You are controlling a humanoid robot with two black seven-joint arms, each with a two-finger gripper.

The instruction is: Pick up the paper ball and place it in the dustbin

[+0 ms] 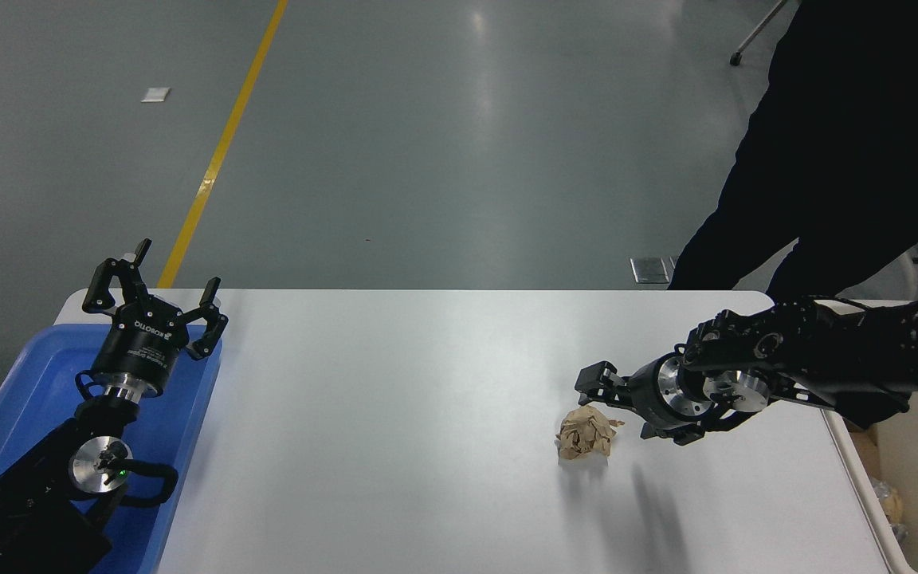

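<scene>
The tan-brown paper ball (586, 431) lies on the white table (395, 414), right of its middle. My right gripper (614, 405) comes in from the right edge, points left and hangs low, just above and to the right of the ball. Its jaws stand apart and hold nothing; one finger (591, 376) reaches over the ball's top. The cream-beige dustbin (865, 496) stands off the table's right edge, mostly hidden behind my right arm. My left gripper (152, 295) is parked open at the lower left.
A shallow blue tray (21, 383) sits at the table's left end under my left arm. A person in black clothing (833, 143) stands at the far right corner. Crumpled paper (893, 504) lies in the bin.
</scene>
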